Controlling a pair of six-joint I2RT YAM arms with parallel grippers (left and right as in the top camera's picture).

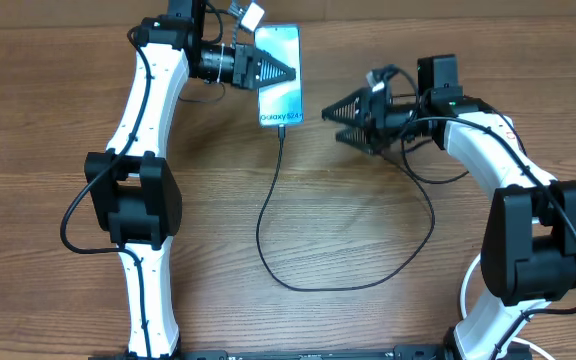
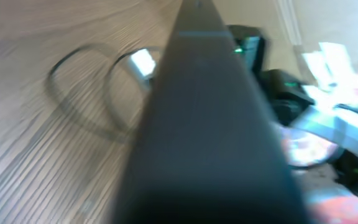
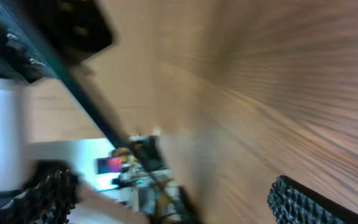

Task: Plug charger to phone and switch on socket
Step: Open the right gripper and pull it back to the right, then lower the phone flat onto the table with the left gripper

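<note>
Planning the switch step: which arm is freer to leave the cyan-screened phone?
Right, probably: the right gripper hangs open and empty, while the left gripper overlaps the edge of the slim cyan-screened phone. No socket is in view.

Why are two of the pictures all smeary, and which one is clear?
The overhead view is sharp: the phone text and the charger show clearly. The left wrist view is out of focus, with a big dark shape too close to the lens. The right wrist view has motion blur, so the table grain smears into streaks.
</note>
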